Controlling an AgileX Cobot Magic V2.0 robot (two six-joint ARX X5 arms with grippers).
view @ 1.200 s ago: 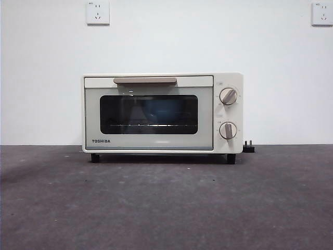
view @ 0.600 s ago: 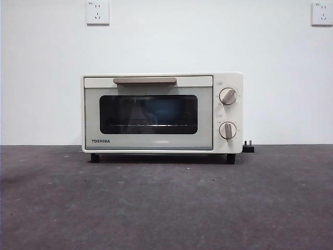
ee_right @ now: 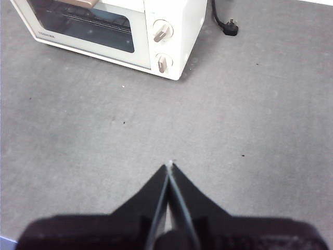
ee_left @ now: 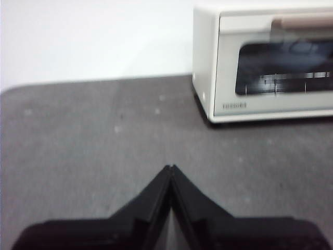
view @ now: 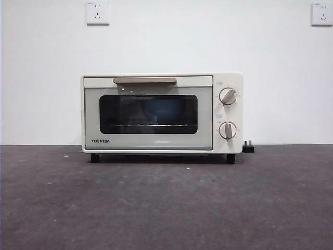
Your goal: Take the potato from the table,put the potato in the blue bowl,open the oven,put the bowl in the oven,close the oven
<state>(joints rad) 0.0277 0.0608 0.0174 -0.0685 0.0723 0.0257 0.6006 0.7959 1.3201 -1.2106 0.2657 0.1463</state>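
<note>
Oven (view: 162, 113) door-closed on table (view: 166, 203), well beyond both empty, pressed-together end effectors, left (ee_left: 171, 167) and right (ee_right: 170, 165).

It looks like a bare test room or lab rather than a home kitchen: a lone toaster oven (view: 162, 113) stands on a plain dark grey desk (view: 166, 203) against an empty white wall (view: 41, 78) with two sockets (view: 98, 12) high up.

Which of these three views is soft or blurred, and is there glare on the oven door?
Left wrist view: soft throughout, the oven and its rack smeared. Right wrist view: sharper, table speckles crisp. Front view: sharp, with faint bluish reflections on the glass door.
</note>
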